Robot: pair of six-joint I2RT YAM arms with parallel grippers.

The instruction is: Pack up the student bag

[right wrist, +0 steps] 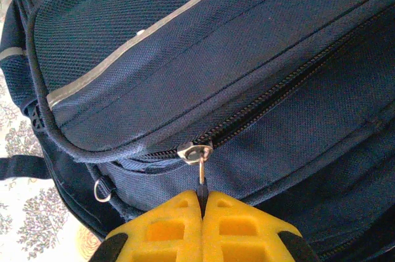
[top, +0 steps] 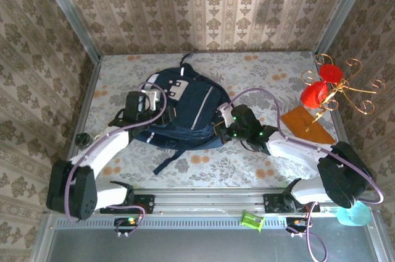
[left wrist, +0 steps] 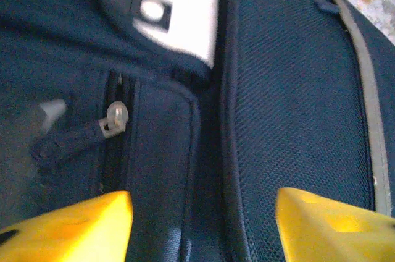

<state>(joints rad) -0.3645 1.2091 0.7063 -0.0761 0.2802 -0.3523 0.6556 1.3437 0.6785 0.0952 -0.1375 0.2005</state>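
The student bag (top: 185, 110), a dark navy backpack, lies flat in the middle of the table. My left gripper (top: 151, 98) hangs over its upper left part. In the left wrist view the left gripper (left wrist: 203, 225) is open, its yellow fingers (left wrist: 74, 225) wide apart above the navy fabric, with a small zip pull (left wrist: 114, 120) and the white patch (left wrist: 179, 8) ahead of them. At the bag's right edge sits my right gripper (top: 222, 117). The right wrist view shows this gripper (right wrist: 202, 203) shut on the zipper pull (right wrist: 202, 178) of a slider (right wrist: 194, 151); the zip is parted beyond the slider.
A gold wire stand (top: 345, 89) with red cups (top: 318, 92) stands at the right, an orange sheet (top: 305, 123) beside it. A teal cup (top: 353, 215) and a green object (top: 252, 220) lie by the near rail. A small dark item (top: 82, 138) rests at the left edge. Patterned walls enclose the table.
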